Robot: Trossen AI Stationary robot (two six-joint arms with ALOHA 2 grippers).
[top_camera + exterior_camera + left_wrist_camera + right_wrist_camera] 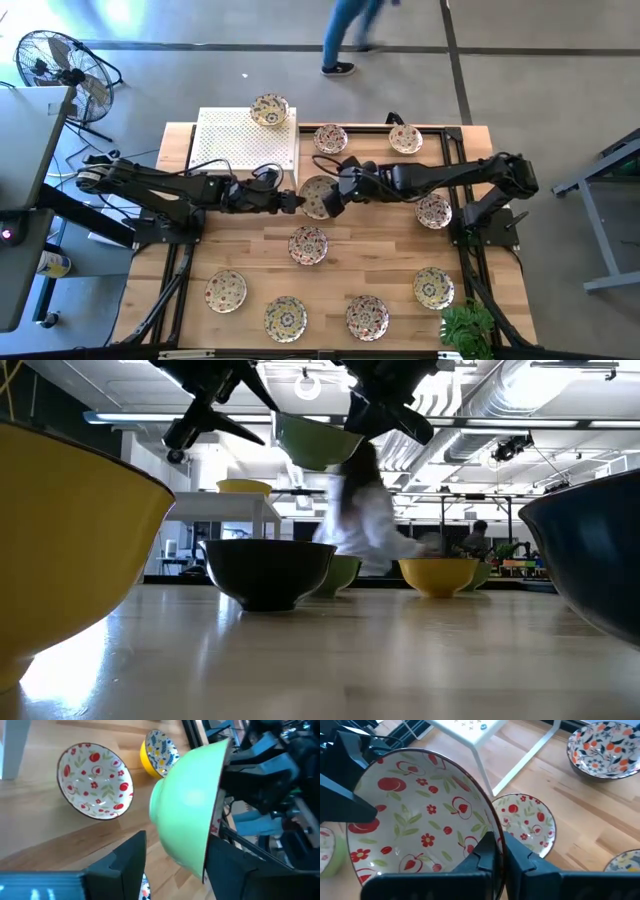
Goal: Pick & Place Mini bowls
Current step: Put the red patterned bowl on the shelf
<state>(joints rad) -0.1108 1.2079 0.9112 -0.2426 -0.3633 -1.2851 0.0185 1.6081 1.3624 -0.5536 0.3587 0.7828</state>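
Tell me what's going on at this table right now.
The right gripper is pinched shut on the rim of a green-bottomed mini bowl, holding it tilted in the air above the table's middle. The left gripper has its fingers open at that bowl, seemingly for a handover. Other mini bowls sit around the table, one on a white rack.

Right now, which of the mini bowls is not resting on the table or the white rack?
The green-backed bowl at the table's middle. It alone is in the air, its rim pinched by the right fingers, with the left fingers open around it.
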